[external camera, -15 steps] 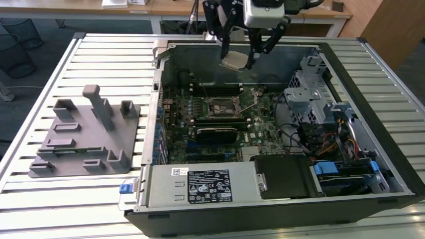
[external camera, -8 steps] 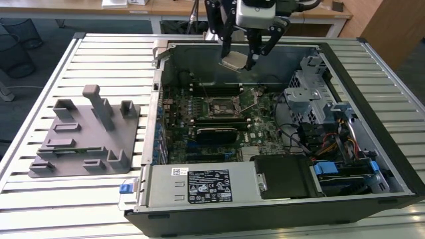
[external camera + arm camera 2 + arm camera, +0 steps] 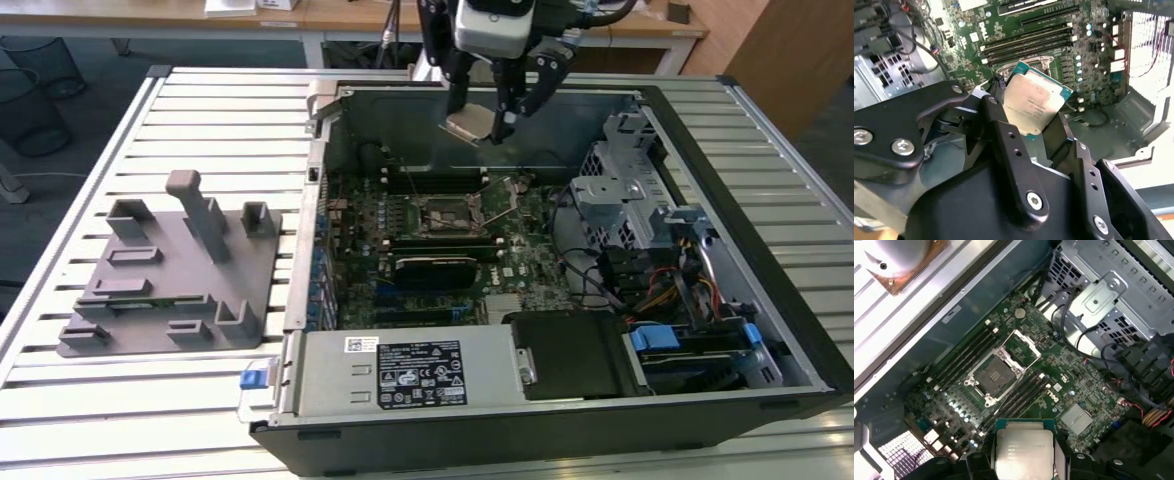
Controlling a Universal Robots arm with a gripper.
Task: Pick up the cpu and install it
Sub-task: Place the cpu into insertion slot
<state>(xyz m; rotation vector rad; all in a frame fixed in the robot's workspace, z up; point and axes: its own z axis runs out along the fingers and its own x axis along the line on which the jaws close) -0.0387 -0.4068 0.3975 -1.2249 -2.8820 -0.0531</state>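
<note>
My gripper (image 3: 483,122) is shut on the cpu (image 3: 470,125), a flat square chip with a silvery top, holding it by two opposite edges. It hangs in the air above the back part of the open computer case (image 3: 747,330). In both wrist views the cpu (image 3: 1035,102) (image 3: 1024,452) sits between the black fingers (image 3: 1004,135), over the green motherboard (image 3: 1074,390). The silvery-framed socket (image 3: 447,212) (image 3: 995,372) lies below with its metal lid and lever swung open. The cpu is clear of the socket, well above it.
The grey plastic holder tray (image 3: 174,270) with upright pegs rests on the slatted table (image 3: 134,400), at the exterior view's left of the case. Inside the case are memory slots (image 3: 961,357), a metal drive cage (image 3: 621,190), cable bundles (image 3: 667,290) and a power supply (image 3: 400,370).
</note>
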